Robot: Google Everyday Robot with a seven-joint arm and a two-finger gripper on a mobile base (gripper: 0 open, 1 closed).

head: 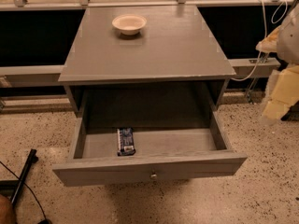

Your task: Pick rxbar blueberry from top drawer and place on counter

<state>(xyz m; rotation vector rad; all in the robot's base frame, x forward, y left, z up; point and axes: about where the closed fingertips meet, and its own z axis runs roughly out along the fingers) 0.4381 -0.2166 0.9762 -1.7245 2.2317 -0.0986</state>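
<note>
Hovering right of counter, gripper, speckled floor

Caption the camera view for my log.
Open top drawer holds the rxbar blueberry; a cream bowl sits on the counter; the gripper hangs at the right edge.

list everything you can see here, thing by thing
top drawer: 1, grey, pulled out, round knob on front
rxbar blueberry: 1, dark blue, flat in the top drawer, left of centre
counter: 1, grey, cabinet top
bowl: 1, cream, on counter near the back
floor: 1, speckled beige, around cabinet
rod: 1, black, on floor bottom left
cable: 1, white, hanging upper right
tool: 1, the gripper, right edge
</note>
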